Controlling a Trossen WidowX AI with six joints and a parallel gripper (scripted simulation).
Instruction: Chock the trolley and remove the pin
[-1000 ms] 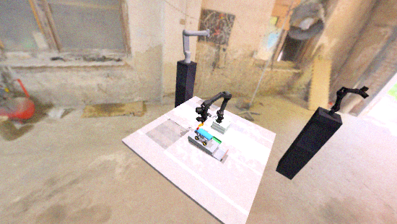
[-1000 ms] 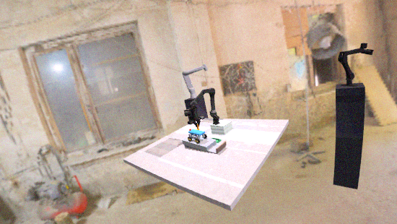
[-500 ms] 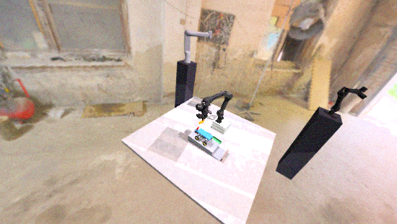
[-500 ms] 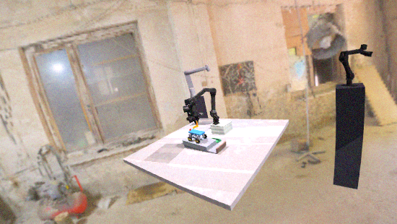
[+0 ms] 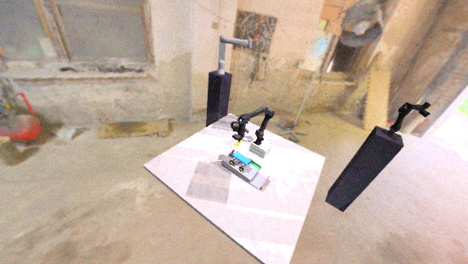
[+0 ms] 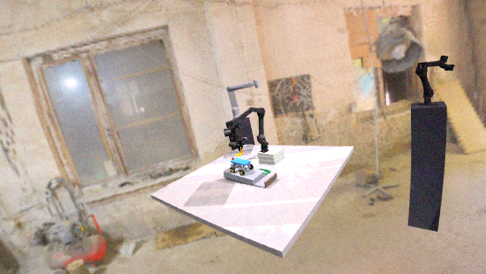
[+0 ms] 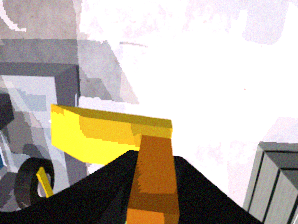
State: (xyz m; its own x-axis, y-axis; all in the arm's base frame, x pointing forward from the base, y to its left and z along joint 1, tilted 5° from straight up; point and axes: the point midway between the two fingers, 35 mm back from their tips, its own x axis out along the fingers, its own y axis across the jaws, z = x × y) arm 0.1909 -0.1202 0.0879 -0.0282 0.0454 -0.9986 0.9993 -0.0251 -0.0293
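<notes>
My gripper [image 5: 239,139] [image 6: 240,148] [image 7: 154,163] is shut on the orange handle of the yellow chock [image 5: 237,144] [image 6: 239,155] [image 7: 95,132]. The chock hangs in the air beyond the uphill end of the ramp [image 5: 251,175] [image 6: 247,178] [image 7: 67,97], on the arm's side; its black base cannot be made out. The blue trolley [image 5: 241,157] [image 6: 241,162] stands on the ramp, and one of its wheels [image 7: 35,182] shows at the left in the wrist view. The red-headed stop pin [image 5: 232,152] [image 6: 232,158] is at the trolley's uphill end. The green tray [image 5: 256,165] [image 6: 265,171] lies behind the ramp.
The arm's pale base block [image 5: 259,149] [image 6: 270,156] [image 7: 270,180] stands behind the tray. The ramp and block are on the white table [image 5: 264,217] [image 6: 261,221]. Two more arms stand on dark pedestals [image 5: 363,170] [image 6: 428,163] off the table.
</notes>
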